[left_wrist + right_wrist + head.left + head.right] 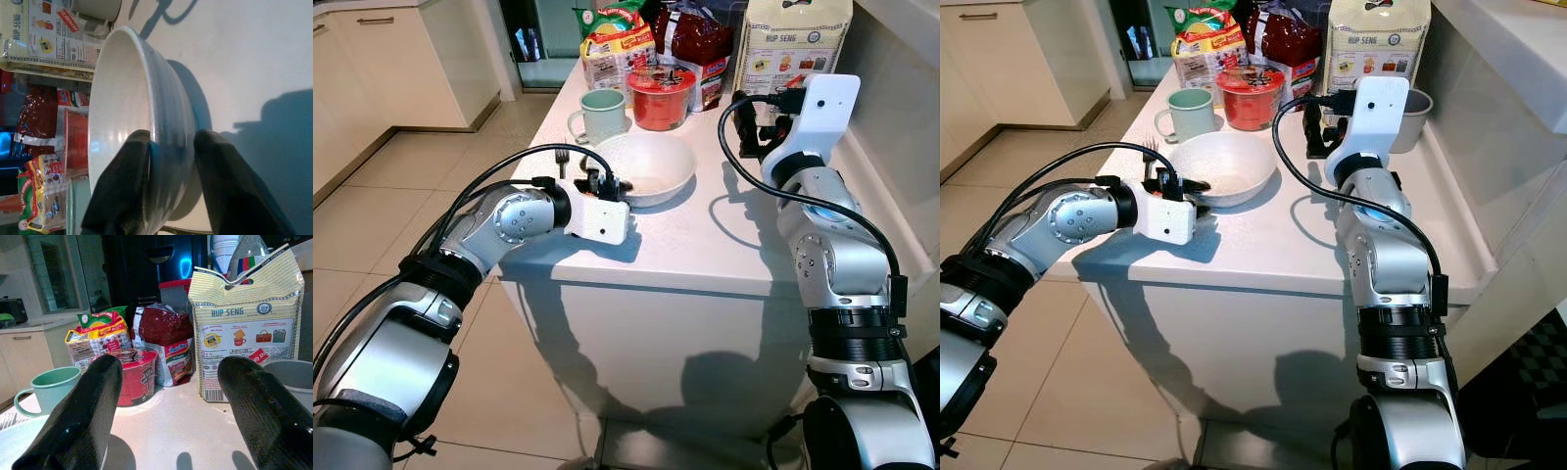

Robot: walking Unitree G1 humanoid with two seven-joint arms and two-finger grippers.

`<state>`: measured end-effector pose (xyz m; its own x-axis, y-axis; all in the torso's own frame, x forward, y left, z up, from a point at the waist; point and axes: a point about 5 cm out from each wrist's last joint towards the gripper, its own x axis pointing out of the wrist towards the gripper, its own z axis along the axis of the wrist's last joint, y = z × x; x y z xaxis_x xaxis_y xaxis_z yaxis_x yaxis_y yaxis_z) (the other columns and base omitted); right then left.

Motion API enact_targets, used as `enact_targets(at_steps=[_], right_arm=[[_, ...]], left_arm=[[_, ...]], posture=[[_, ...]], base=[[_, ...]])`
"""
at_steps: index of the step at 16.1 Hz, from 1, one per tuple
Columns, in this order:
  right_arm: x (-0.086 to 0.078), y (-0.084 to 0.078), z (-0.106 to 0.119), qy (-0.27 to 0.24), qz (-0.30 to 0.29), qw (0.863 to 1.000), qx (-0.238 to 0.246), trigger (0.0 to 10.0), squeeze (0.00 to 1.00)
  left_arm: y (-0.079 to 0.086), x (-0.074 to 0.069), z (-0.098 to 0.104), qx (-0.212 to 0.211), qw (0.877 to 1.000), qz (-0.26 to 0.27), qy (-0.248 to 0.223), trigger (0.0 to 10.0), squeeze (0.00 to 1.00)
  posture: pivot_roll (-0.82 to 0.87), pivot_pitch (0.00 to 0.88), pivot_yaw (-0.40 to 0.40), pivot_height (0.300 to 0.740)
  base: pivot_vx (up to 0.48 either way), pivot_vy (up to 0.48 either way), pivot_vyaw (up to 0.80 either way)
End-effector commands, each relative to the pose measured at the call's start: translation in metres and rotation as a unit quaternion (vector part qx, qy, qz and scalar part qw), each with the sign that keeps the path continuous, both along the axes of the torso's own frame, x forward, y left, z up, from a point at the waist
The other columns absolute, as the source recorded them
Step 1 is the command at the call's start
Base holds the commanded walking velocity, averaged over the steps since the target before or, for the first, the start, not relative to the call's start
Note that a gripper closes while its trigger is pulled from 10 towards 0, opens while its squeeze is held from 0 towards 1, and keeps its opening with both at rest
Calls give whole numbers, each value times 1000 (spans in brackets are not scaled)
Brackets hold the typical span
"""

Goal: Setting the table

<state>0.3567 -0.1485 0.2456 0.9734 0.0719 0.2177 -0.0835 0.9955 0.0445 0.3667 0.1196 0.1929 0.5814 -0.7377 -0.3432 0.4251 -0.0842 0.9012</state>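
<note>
The left gripper (607, 186) is at the near rim of the white bowl (651, 162), and its two black fingers pinch the wall of the bowl between them – one finger (122, 196) lies inside, the other outside, as the left wrist view shows. This grip on the rim is probably chosen because the bowl is too wide to take from both sides; holding one edge lets the arm drag or lift it toward a place setting. The bowl rests on the white counter (705, 245), near its left edge, and seems to be empty.

A fork (562, 159) lies on the counter just beside the bowl, on its left, and a green mug (602, 115) stands behind the fork. A red noodle cup (661, 96) stands just behind the bowl. Further back are packets of noodles (617, 44) and a large cracker bag (795, 44), with a grey pot (1412, 117) beside it. These are grouped at the far end, maybe as a store from which the setting is made.

The right gripper (171, 406) is raised above the counter to the right of the bowl, its fingers spread wide and holding nothing – it points toward the noodle cup and the cracker bag. I judge it waits, so that it does not disturb the bowl.
</note>
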Motion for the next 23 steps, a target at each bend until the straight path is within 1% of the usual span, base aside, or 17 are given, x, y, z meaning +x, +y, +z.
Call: enact_targets(at_steps=[1, 3, 7, 10, 11, 13, 14, 16, 17, 22, 23], right_arm=[[-2, 2, 2, -3, 0, 1000, -2, 10000, 0], [-2, 2, 2, -3, 1, 1000, -2, 10000, 0], [-2, 2, 2, -2, 1, 1000, -2, 10000, 0], [-2, 2, 1, -1, 1, 1000, -3, 10000, 0], [-2, 2, 1, 0, 1, 1000, -3, 10000, 0], [-2, 2, 1, 1, 1, 1000, -3, 10000, 0], [-2, 2, 0, 1, 1, 1000, -3, 10000, 0], [-2, 3, -1, 2, 2, 1000, -3, 10000, 0], [-2, 3, -1, 2, 2, 1000, -3, 10000, 0], [-1, 3, -4, 5, 2, 1000, -4, 10000, 0], [0, 2, -6, 6, 0, 1000, -10, 10000, 0]], left_arm=[[1, 2, 4, 13, 1000, -2, -2, 0, 0], [2, 0, 2, 19, 1000, -9, 9, 0, 0], [1, 0, 3, 14, 1000, -11, 7, 0, 0], [-1, 0, 8, 9, 1000, -21, -15, 0, 0], [-1, 0, 11, 10, 999, -30, -35, 0, 0], [-3, -1, 15, 10, 997, -40, -60, 0, 0], [-3, -1, 15, 8, 997, -41, -63, 0, 0], [-6, -1, 22, -2, 994, -49, -94, 0, 0], [-6, -1, 23, -2, 994, -50, -96, 0, 0], [-10, -3, 35, -40, 990, -62, -116, 0, 0], [-12, -5, 42, -54, 988, -66, -128, 0, 0]], posture=[[43, 0, 99, 740], [45, 0, 100, 740], [45, 0, 100, 740], [45, 0, 101, 740], [45, 0, 101, 740], [45, 0, 101, 740], [46, 0, 99, 740], [47, 0, 98, 740], [47, 0, 98, 740], [47, 0, 93, 740], [49, 0, 88, 740]], base=[[0, 0, 0], [0, 0, 0], [0, 0, 0], [0, 0, 0], [0, 0, 0], [0, 0, 0], [0, 0, 0], [0, 0, 0], [0, 0, 0], [0, 0, 0], [0, 0, 0]])
